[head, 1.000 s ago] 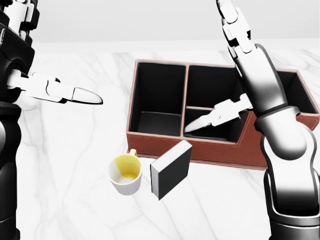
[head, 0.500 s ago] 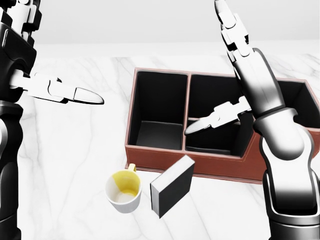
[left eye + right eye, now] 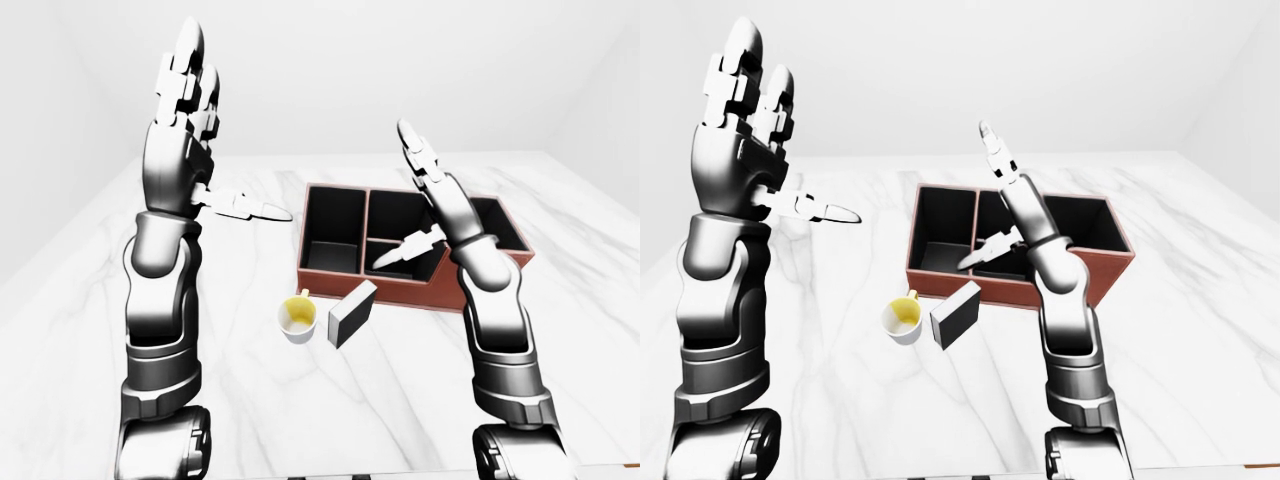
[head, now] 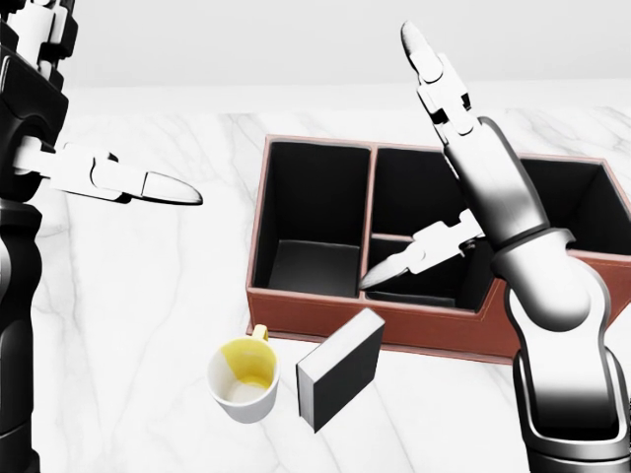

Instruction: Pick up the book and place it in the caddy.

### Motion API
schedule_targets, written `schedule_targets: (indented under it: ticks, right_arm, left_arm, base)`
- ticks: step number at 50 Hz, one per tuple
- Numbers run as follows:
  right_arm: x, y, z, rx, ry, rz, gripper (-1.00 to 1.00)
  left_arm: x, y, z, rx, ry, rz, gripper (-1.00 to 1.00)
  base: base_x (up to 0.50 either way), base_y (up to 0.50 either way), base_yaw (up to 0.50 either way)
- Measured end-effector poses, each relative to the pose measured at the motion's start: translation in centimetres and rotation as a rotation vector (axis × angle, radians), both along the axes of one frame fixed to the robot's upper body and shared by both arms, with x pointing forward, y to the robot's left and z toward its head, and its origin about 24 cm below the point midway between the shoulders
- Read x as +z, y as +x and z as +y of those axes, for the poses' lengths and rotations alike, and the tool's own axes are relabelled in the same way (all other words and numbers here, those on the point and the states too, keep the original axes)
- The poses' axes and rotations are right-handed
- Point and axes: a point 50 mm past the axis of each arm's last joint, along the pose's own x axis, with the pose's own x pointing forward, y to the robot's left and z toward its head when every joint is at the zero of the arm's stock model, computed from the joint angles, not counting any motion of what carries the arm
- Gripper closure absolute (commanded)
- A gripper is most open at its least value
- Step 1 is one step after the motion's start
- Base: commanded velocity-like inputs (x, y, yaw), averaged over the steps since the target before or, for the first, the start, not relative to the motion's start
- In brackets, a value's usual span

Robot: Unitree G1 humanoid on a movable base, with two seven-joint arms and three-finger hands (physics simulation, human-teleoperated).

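Both my hands up, holding nothing. Left hand (image 3: 185, 150) fingers spread, thumb jutting right. Right hand (image 4: 463, 168) fingers straight, thumb (image 4: 414, 258) splayed over the caddy (image 4: 296, 301). Book (image 4: 340, 369) lies on the marble table (image 4: 148, 296) just below that thumb, outside the caddy's near wall, beside a yellow-lined mug (image 4: 245, 374).

White mug (image 4: 244, 378), yellow inside, upright on white marble tabletop (image 4: 138, 296).
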Motion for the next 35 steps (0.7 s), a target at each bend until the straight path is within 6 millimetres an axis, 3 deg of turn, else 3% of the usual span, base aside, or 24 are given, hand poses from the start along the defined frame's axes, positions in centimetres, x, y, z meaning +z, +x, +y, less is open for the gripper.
schedule_targets:
  ticks: [12, 35]
  right_arm:
    - [-1.0, -0.4, 0.3, 0.02, -0.046, 0.039, -1.0]
    - [-4.2, -0.4, 1.3, -0.032, -0.291, 0.096, -1.0]
  left_arm:
    - [-0.2, 0.0, 0.2, 0.004, -0.005, 0.009, -1.0]
    - [-1.5, 0.4, 0.9, 0.02, -0.023, 0.062, -1.0]
  base:
    - [0.0, 0.0, 0.0]
    - [0.0, 0.0, 0.0]
